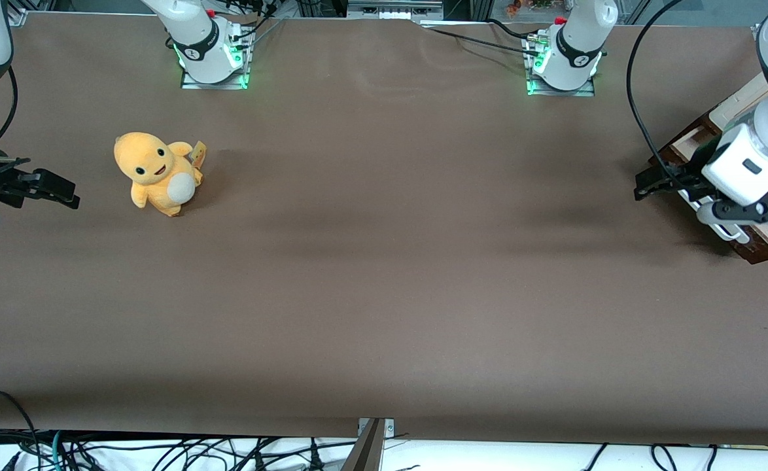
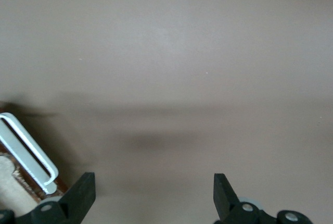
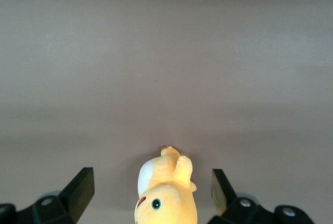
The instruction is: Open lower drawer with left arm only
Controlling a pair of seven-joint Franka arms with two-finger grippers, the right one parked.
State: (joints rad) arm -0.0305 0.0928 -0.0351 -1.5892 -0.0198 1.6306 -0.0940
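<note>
Where one lower drawer (image 1: 760,245) juts, one hand (image 2: 154,195) wide apart, holding nothing.

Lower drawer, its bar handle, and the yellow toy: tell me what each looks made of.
Lower drawer: apparently wood, with a dark brown front and pale, unpainted-looking inner walls. Bar handle: smooth white-silver loop, probably painted metal, possibly plastic. Yellow toy: plush fabric with a fuzzy surface and soft rounded shape. The gripper hovers open beside the handle, holding nothing.

table (image 1: 384,294): brown mat | on it: yellow plush toy (image 1: 156,173), drawer unit (image 1: 760,243) | gripper (image 1: 652,183) above
</note>
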